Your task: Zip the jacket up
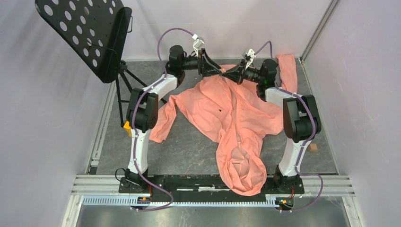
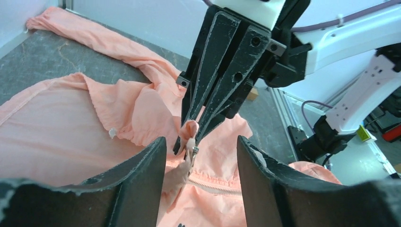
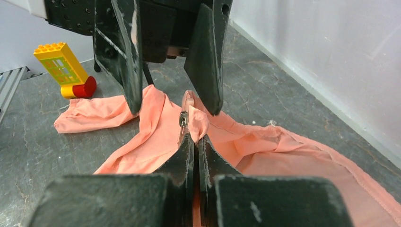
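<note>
The jacket (image 1: 222,113) lay spread over the dark table (image 1: 189,146) in the middle of the top view. Its hood pointed to the bottom edge, and its hem reached the top centre, where both arms met. The right gripper (image 3: 196,142) was pinched shut on a raised fold of the pink cloth, just under the small metal zipper slider (image 3: 183,119) in its own wrist view. The left gripper (image 2: 201,142) stood open and held nothing, its fingers on either side of that fold and apparently clear of it.

The main risk was probably a bad catch. The slider was small and half buried in loose cloth, so the left fingers could have closed on cloth instead and jammed it in the teeth. The thin fabric might also have slipped out of the right pinch under any pull, and the whole unanchored jacket could then have dragged along. With the fingers so close together, a knock between them was likely too. Whether both zipper halves sat in the slider could not be told.
</note>
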